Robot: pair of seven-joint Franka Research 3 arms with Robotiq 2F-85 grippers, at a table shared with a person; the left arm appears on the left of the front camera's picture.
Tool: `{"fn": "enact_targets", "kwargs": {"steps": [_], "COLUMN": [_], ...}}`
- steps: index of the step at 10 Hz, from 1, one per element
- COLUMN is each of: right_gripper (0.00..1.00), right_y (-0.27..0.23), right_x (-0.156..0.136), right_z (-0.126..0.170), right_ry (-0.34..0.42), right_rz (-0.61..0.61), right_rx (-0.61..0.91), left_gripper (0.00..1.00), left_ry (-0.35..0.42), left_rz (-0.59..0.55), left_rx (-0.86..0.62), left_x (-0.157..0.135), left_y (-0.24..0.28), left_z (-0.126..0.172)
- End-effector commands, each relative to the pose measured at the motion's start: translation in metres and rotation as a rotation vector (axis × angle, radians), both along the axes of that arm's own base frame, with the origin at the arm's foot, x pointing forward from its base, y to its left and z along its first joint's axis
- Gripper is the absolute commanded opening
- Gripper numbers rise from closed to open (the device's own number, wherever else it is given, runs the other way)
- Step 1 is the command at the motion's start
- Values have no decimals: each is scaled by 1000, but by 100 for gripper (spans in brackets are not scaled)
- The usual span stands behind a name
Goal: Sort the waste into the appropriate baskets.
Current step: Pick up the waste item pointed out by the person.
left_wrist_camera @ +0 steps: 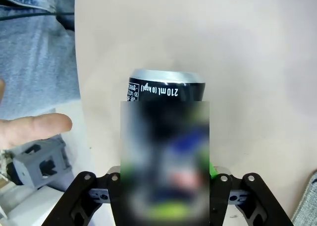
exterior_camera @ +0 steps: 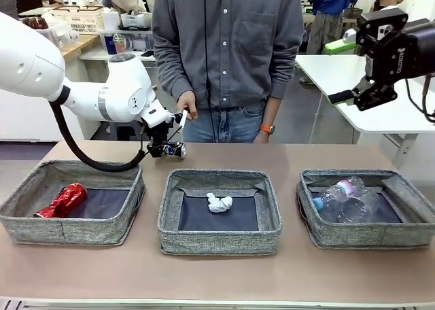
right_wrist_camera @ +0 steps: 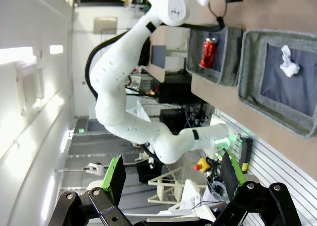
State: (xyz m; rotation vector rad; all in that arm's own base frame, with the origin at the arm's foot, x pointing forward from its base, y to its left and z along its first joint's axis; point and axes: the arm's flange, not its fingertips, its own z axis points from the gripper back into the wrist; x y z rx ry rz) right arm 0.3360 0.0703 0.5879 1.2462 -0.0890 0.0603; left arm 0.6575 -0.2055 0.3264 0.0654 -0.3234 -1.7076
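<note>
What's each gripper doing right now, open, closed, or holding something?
Left gripper: jaws around the dark can at the table's far edge; a firm grip cannot be told.
Right gripper: open, holding nothing, raised.

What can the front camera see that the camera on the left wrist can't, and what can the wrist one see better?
Front view alone: the three baskets in a row, with the red can in the left basket, the paper ball in the middle basket, clear bottles in the right basket, and the right gripper raised, jaws apart. Left wrist view alone: white print near the dark can's rim, and a person's fingertip close beside it. Both share the dark can between the left gripper's fingers on the table.
</note>
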Motion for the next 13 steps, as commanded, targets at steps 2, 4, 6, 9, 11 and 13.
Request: {"fn": "enact_targets", "kwargs": {"steps": [2,4,6,9,11,13], "right_gripper": [100,100,100,100,100,100], "right_y": [0,0,0,0,0,0], "right_x": [1,1,1,1,1,1], "right_z": [3,3,3,3,3,3], "right_ry": [-8,-8,-8,-8,-8,-8], "right_rz": [3,3,3,3,3,3], "right_rx": [12,12,12,12,12,12], "left_gripper": [0,0,0,0,0,0], "left_ry": [17,61,130,251,229,219], "left_rz": [11,50,148,122,191,3], "left_rx": [10,13,25,-58,-90,-72], "left_x": [-13,-30,-73,-147,-182,-218], "left_y": [2,3,-3,-24,-45,-58], "left_z": [17,41,93,144,162,169]}}
